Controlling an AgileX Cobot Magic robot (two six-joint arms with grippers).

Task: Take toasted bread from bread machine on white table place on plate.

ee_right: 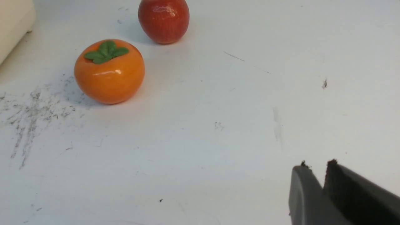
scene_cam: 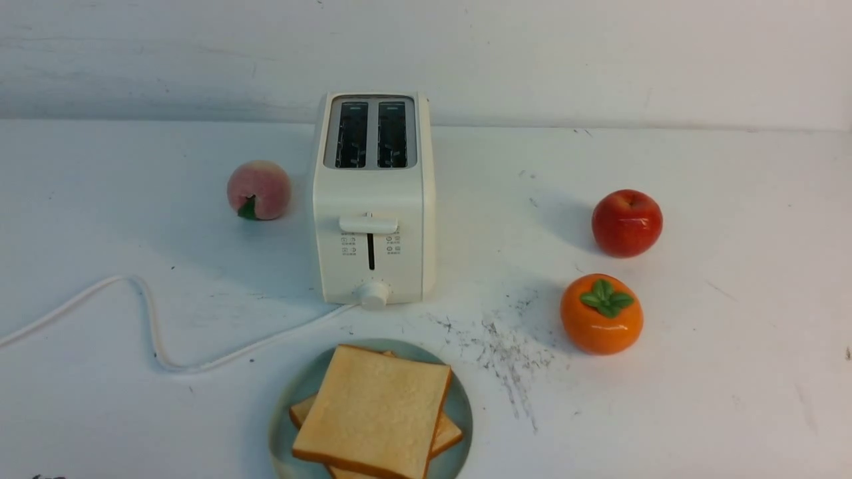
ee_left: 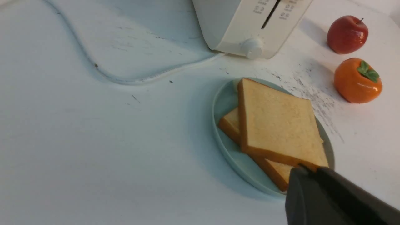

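Note:
Two slices of toasted bread lie stacked on the plate [scene_cam: 460,399] at the near edge of the white table [scene_cam: 732,372]: the top slice [scene_cam: 376,409] crosswise over the lower one [scene_cam: 447,434]. Behind them stands the bread machine [scene_cam: 373,206], both slots dark and empty, lever up. Neither gripper shows in the front view. In the left wrist view my left gripper [ee_left: 309,168] is shut, its tips in front of the near corner of the top slice [ee_left: 278,125], holding nothing. My right gripper [ee_right: 315,164] hangs over bare table, its fingers a little apart with nothing between them.
A peach [scene_cam: 258,189] sits left of the toaster. A red apple [scene_cam: 626,223] and an orange persimmon [scene_cam: 601,314] sit to the right. The white cord [scene_cam: 153,332] snakes off to the left. Dark scratch marks [scene_cam: 506,352] lie right of the plate.

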